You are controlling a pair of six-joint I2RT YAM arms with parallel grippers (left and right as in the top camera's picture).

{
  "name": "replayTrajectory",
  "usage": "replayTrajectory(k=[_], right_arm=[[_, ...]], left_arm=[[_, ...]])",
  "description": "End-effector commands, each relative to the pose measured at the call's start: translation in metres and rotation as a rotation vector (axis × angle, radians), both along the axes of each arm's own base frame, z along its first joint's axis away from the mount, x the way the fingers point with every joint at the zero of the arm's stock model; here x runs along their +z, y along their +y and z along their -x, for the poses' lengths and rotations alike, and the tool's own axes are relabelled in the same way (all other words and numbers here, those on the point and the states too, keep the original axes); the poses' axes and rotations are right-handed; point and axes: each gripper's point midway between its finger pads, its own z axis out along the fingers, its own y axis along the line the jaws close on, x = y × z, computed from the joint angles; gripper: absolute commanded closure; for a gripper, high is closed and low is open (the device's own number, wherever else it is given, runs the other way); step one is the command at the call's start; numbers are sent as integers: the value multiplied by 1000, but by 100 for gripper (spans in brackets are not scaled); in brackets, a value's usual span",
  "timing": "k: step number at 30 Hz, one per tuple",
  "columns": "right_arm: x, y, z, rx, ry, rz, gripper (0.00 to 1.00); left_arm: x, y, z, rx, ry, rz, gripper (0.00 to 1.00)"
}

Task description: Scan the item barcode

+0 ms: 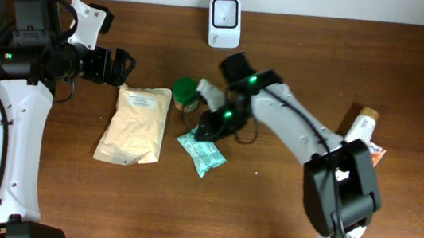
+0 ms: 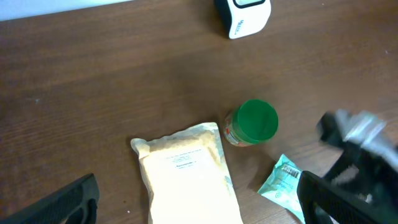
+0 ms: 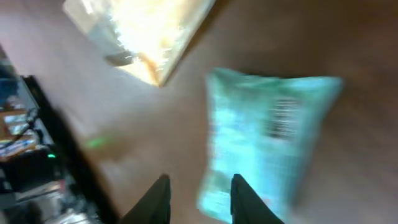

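fingers of the left gripper (image 1: 124,67) stand spread wide in the overhead view, gripping nothing, with the beige pouch (image 1: 135,124) just past their tips. the right gripper (image 1: 210,124) hangs low over the wooden table (image 1: 43,196), the teal packet (image 1: 202,152) just beyond its tips and the green-lidded jar (image 1: 185,91) close on its other side. the white scanner (image 1: 225,21) stands well apart from both grippers, and how the right jaws stand cannot be told from above. in the left wrist view the left fingers (image 2: 68,202) are dark shapes in the bottom corners, far apart. ahead of them lie the matte, pillowy pouch with its printed label, the round jar with a smooth lid, and a crinkled corner of the packet by the right-hand finger. in the blurred right wrist view the right fingers (image 3: 157,200) are a little parted, bare wood and the packet's edge in the gap, pinching nothing. the packet lies flat just ahead: glossy film, rectangular, its barcode (image 3: 283,118) facing up. nothing is being held to the scanner. whether the packet has been scanned cannot be told; if not, gripping, carrying and presenting its barcode all remain.
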Motion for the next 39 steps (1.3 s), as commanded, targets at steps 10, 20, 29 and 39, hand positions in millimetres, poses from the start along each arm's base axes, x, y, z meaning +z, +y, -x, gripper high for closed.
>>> replayTrajectory(k=[10,20,29,39], right_arm=[[-66,7,46,-316,129,353,53],[-70,-21,25,-397,157,360,54],[-63,-60,6,-233,112,300,50],[-57,-76,-7,-191,91,249,50]], left_arm=[[-1,3,-2,-5,-3,-9,1],[-1,3,-2,-5,-4,-10,1],[-1,3,-2,-5,-4,-10,1],[-1,3,-2,-5,-4,-10,1]])
